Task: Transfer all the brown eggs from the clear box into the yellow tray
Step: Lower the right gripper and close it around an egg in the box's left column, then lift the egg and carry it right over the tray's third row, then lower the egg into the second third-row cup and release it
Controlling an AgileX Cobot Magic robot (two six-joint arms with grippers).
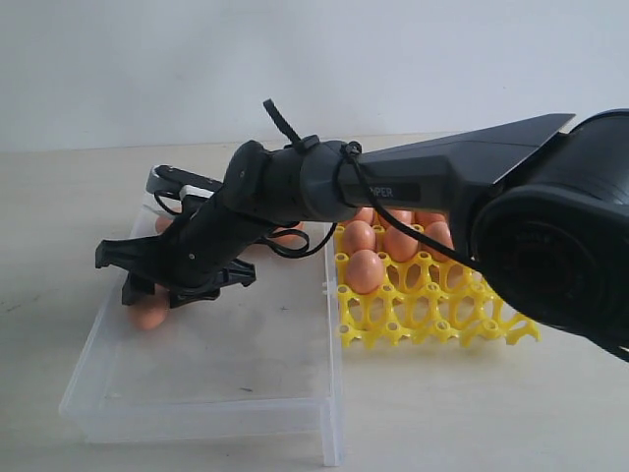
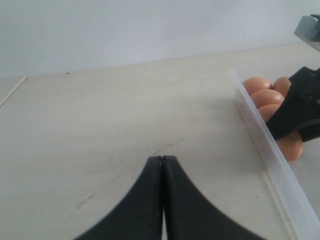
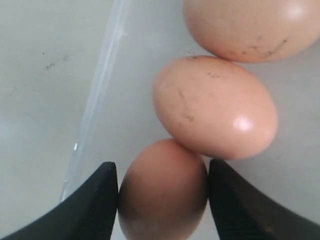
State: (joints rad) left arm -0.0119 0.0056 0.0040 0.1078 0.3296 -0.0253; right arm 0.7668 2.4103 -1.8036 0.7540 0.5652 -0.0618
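One brown egg in right hand — long axis along fingers.

clear box: lower left of frame
yellow tray: right of box, just beside
brown eggs: tray's upper cups; box's upper left

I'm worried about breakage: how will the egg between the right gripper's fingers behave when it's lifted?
Likely fragile: the egg sits between hard fingers, so a gentle squeeze seems wise. Its smooth, rounded shell may slip. The neighbour egg touching it could roll once it lifts.
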